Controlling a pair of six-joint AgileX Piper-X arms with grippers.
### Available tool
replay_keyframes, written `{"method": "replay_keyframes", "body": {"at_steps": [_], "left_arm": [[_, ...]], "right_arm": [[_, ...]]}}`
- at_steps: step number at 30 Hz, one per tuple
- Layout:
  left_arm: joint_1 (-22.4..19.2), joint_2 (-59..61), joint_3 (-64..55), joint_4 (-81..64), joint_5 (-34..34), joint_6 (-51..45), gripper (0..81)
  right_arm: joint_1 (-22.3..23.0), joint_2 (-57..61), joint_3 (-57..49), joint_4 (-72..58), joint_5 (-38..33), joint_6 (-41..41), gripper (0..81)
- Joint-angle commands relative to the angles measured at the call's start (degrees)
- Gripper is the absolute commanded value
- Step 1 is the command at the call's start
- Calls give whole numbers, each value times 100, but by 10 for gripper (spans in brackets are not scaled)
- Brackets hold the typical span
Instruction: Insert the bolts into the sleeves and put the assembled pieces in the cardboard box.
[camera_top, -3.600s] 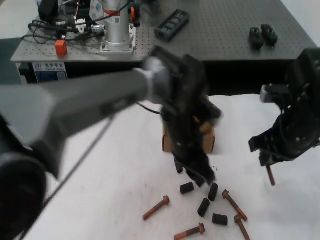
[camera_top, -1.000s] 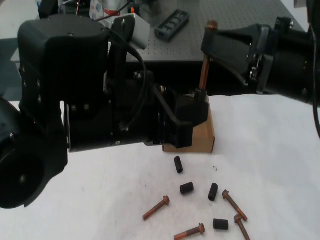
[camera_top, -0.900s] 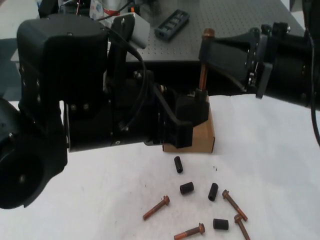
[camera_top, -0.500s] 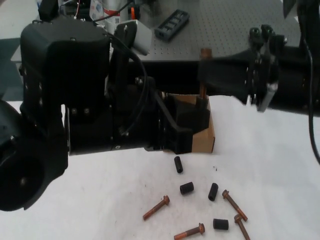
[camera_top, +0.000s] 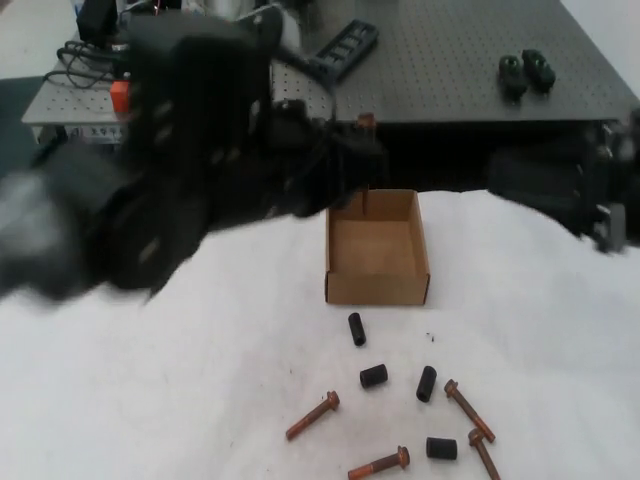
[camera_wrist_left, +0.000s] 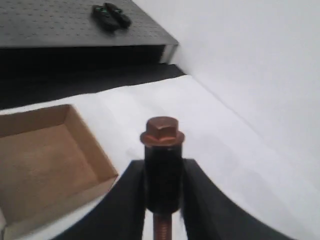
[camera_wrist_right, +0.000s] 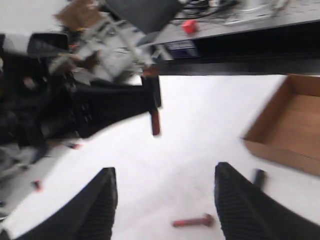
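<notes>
Left claw (camera_wrist_left: 162, 172) is clenched on a black sleeve (camera_wrist_left: 162, 187) with a copper bolt (camera_wrist_left: 162, 132) through it. The hex head sits on top of the sleeve and the shaft sticks out below. Fingers (camera_wrist_left: 125, 200) press the sleeve from both sides, and the piece is held upright, off the surface (camera_top: 200, 380).

In the high view the piece lines up with the far wall of the cardboard box (camera_top: 377, 285). I can't tell whether it hangs over the box or just behind it. From the left wrist the box is lower and off to one side, its floor bare.

Right claw (camera_wrist_right: 165, 172) is released, jaws wide apart with nothing between them, hanging over the white surface. Its arm (camera_top: 575, 190) sits at the right edge of the high view, well apart from the box.

On the near side of the box I count four loose sleeves (camera_top: 373, 377) and four loose bolts (camera_top: 312, 415) scattered on the white cover, none assembled. Nearest the box is one sleeve on its own. Two bolts and a sleeve lie close together at the front right.

Behind the white cover is a perforated black plate (camera_top: 450, 60) with two small dark parts (camera_top: 525, 72) on it.
</notes>
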Motion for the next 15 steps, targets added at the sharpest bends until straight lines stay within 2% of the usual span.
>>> {"method": "replay_keyframes", "body": {"at_steps": [1,3,8,15], "left_arm": [[364,2217,-1944,1066,-330,-352,7],[363,2919,-2745,1692,-458,-48,7],[372,4611,-4929,3036,-751,633,7],[415,6146,-6844,3798,-297,36,7]], "right_arm": [[-261,-80,-23,1566,1288,-1285,426],[-270,70,-23,2005,1835,-1634,426],[-56,655,-23,2233,2636,-1664,426],[433,1851,-63,2085,3345,-1661,426]]}}
